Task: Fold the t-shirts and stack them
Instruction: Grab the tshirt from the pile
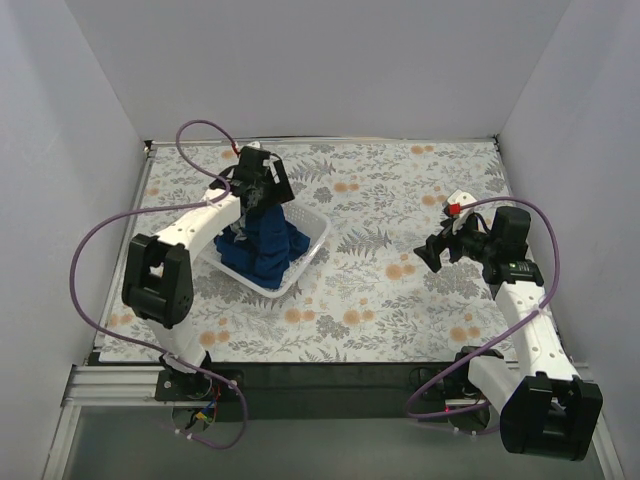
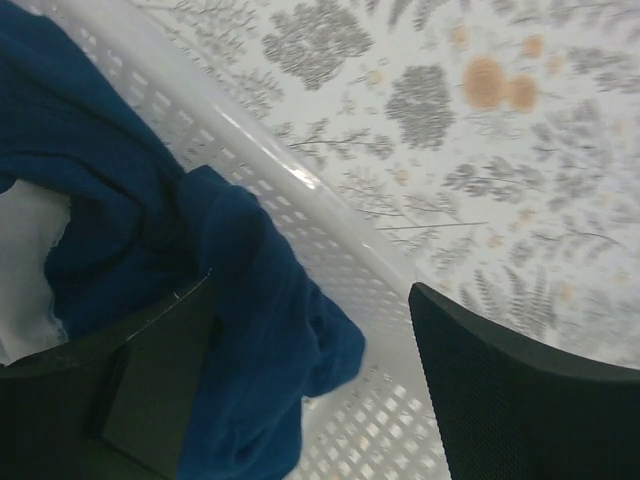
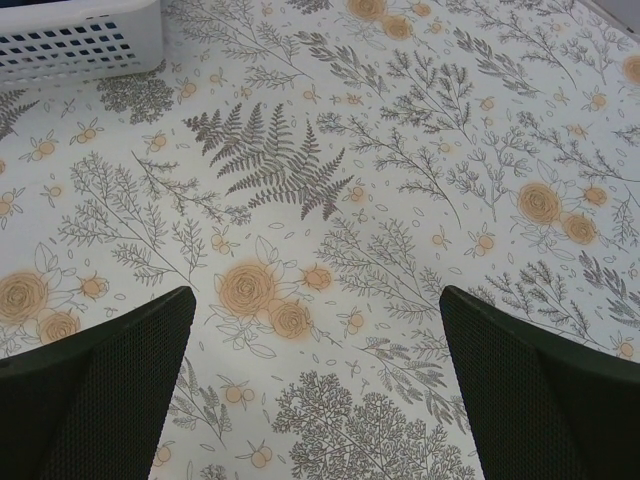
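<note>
The left gripper [image 1: 255,190] reaches down into the white mesh basket [image 1: 318,232] from its far side. Its jaws are set well apart. The dark navy-blue t-shirt [image 1: 268,255] lies heaped inside the basket, and a fold of it rises between the open fingers, nearer to one of them. The other finger [image 2: 520,400] is clear of the cloth, with bare basket mesh showing between them, so nothing is clamped. A pale patch [image 2: 25,260] on the shirt shows beside the finger nearer the fold. Well to the right of the basket, the right gripper [image 1: 428,252] hangs above the floral table cover [image 3: 400,150]. Its jaws are spread wide, holding and touching nothing, and only the printed ferns and orange flowers show between them.
</note>
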Robot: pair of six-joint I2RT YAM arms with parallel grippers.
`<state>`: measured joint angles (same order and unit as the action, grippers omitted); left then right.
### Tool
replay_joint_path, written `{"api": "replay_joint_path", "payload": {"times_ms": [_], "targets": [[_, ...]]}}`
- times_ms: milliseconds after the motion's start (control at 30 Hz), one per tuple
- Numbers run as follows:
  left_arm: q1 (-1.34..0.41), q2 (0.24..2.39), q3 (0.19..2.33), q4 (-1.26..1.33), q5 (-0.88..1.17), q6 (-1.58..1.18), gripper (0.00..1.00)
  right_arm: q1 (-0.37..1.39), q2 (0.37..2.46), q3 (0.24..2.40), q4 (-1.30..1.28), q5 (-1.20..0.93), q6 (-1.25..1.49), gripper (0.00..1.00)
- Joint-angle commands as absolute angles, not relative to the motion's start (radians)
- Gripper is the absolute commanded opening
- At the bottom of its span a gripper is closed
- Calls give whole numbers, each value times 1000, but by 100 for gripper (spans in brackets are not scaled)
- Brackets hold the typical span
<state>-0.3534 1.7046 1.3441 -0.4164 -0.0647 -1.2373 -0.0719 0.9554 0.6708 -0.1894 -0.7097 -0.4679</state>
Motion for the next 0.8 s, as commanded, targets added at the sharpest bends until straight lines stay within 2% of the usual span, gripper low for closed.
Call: {"api": "replay_joint_path", "payload": {"times_ms": [0,100,133,167,200,233,267,433,533,600,700,767], "targets": [[-382,1759,1423,-600,-302,-1209,71,-81,930,673,-192,-712,-477,98],[-425,1763,1402,-601,-367,-1189,65,-84,923,673,-192,-710,-476,98],[-437,1758,1394,-601,-373,-1186,61,-84,925,673,-192,-712,-474,98],[-442,1749,1388,-600,-383,-1177,52,-84,925,675,-192,-715,-474,98],[-445,1743,1387,-600,-385,-1172,43,-84,928,673,-192,-715,-474,98],[-451,1735,1382,-592,-388,-1166,28,-84,931,675,-192,-712,-474,98],[-456,1706,1381,-583,-388,-1151,1,-84,931,675,-190,-710,-474,98],[-492,1577,1452,-532,-313,-1104,0,-86,934,673,-192,-704,-474,98],[-499,1488,1548,-461,-110,-1126,0,-87,937,675,-190,-700,-471,98],[-499,1430,1588,-315,120,-1178,0,-89,940,675,-190,-690,-469,98],[-500,1417,1662,-100,309,-1311,0,-95,943,676,-186,-666,-456,98],[-506,1446,1739,-8,357,-1370,0,-98,943,678,-180,-644,-442,98]]}}
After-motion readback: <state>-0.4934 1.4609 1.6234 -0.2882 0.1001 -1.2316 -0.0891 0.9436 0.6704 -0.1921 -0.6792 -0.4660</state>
